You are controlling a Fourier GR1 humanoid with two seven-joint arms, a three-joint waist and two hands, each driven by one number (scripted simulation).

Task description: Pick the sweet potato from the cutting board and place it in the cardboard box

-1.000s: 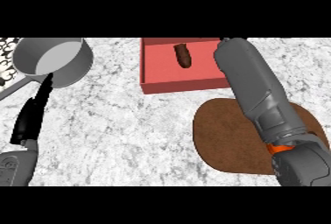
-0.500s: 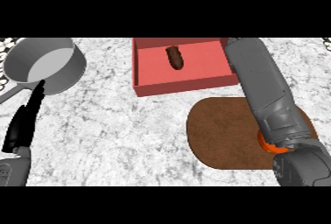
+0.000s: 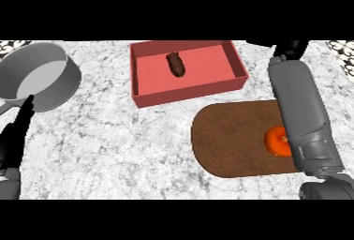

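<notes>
The brown sweet potato (image 3: 175,64) lies inside the red box (image 3: 149,96) at the top middle, with nothing touching it. To the box's lower right is the round brown cutting board (image 3: 228,140). My right forearm runs up across the board's right side, and my right hand (image 3: 289,48) is at the top edge, to the right of the box and mostly cut off. At the left edge my left hand (image 3: 17,133) rests open with straight fingers pointing up.
A grey pot (image 3: 38,75) stands at the top left, just above my left hand. An orange round object (image 3: 275,140) sits on the board, half hidden by my right forearm. Marbled counter (image 3: 110,150) stretches between my left hand and the board.
My right forearm has swung to the right, from over the box's right edge to beside it. The sweet potato stays in the box. My left hand has not moved.
</notes>
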